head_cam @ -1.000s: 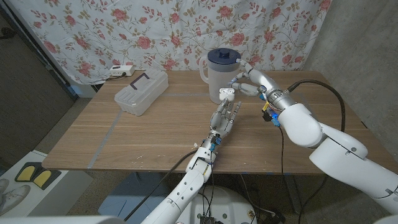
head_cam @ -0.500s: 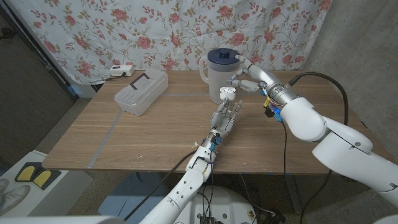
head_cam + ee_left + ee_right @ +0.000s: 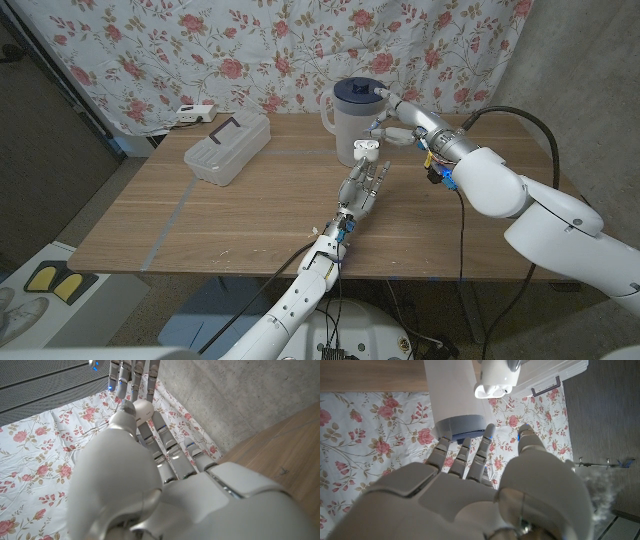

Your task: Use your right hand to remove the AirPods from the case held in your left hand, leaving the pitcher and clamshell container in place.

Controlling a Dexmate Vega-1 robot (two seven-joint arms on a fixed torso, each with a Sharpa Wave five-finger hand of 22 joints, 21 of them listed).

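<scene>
**Right hand pulled back toward the pitcher, case held up in the left**

Compared with a second earlier, the right hand (image 3: 398, 128) had drawn off: then its fingers were down at the AirPods case (image 3: 366, 150), and now it hovered up beside the pitcher (image 3: 355, 120), a clear gap between fingertips and case. Half a second before, it was already nearly where it stood now. The case itself had barely shifted, propped at the fingertips of the left hand (image 3: 363, 187), which stood upright above the wooden table (image 3: 200, 215).

The left hand's thumb and nearest fingers pinched the case, holding it, the other fingers spread apart. The right hand's fingers were loosely spread in the right wrist view (image 3: 470, 467), curved but closed on nothing that could be made out; whether a tiny earbud sat between fingertips was too small to tell.

The case was a smooth, glossy white pebble with rounded corners, and in the right wrist view (image 3: 494, 380) it seemed to stand open, though the angle was poor. The pitcher was frosted, translucent plastic, cylindrical, with a dark blue round lid and a handle on its side. The clamshell container (image 3: 227, 147) was clear, ribbed plastic, oblong with a domed lid, and sat well apart on the table's far left portion.

Behind it all hung a floral curtain (image 3: 260, 50) of pink roses on white. A white power strip (image 3: 195, 113) lay at the table's far edge. The pitcher stood just behind the case, close to the right hand's fingers.
</scene>
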